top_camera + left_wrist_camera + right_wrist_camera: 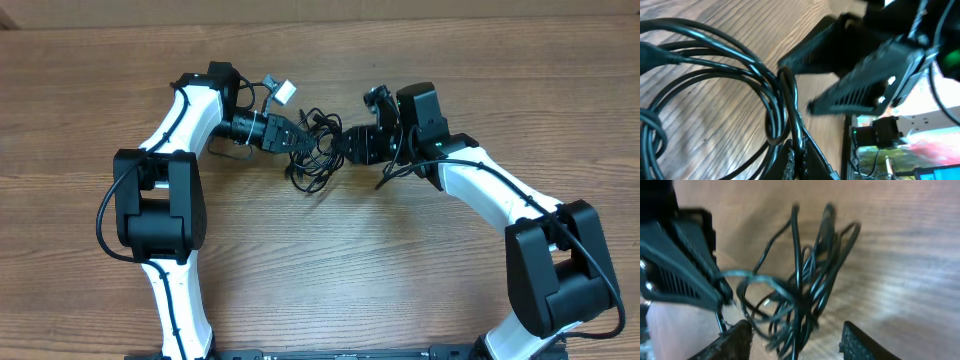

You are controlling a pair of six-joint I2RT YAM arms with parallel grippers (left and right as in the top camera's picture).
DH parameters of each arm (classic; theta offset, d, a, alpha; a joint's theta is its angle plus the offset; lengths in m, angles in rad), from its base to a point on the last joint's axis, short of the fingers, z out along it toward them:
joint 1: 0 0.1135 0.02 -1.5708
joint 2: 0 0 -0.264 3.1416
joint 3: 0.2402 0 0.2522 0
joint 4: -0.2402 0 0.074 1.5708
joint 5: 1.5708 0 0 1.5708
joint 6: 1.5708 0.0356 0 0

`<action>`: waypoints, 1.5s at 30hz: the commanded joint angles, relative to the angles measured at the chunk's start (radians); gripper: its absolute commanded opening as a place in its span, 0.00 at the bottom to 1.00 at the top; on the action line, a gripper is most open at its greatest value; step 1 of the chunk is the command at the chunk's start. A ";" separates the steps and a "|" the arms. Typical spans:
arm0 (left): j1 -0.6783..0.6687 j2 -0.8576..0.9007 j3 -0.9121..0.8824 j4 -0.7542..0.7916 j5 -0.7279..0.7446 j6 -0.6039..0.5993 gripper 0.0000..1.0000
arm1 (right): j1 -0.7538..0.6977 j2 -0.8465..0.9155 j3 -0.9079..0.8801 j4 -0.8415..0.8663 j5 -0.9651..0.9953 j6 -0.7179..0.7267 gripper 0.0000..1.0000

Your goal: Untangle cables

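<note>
Left gripper point(293, 137) clamps the cables point(315, 152), right gripper point(796, 342) stands apart around them above the table point(350, 260).

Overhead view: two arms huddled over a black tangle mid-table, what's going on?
Both arms are working on a tangle of thin black cables held above the wooden table. The left end effector is shut and appears to pinch a strand at the tangle's left edge. The right end effector faces it from the other side, jaws open, its fingers straddling the bundle without gripping it. Nothing is untangled yet.
</note>
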 commanded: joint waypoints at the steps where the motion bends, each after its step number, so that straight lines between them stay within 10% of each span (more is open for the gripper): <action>1: 0.007 -0.023 -0.006 0.010 -0.034 -0.016 0.04 | -0.004 -0.002 0.011 0.029 0.031 0.077 0.50; 17: 0.065 -0.023 -0.006 0.018 -0.102 -0.111 0.05 | 0.026 -0.001 -0.002 0.019 0.065 0.105 0.42; 25: 0.065 -0.023 -0.006 0.018 -0.106 -0.113 0.05 | 0.082 -0.001 -0.002 0.018 0.068 0.296 0.18; 45: 0.065 -0.023 -0.006 0.029 -0.108 -0.113 0.04 | 0.171 -0.001 -0.002 0.092 -0.029 0.546 0.12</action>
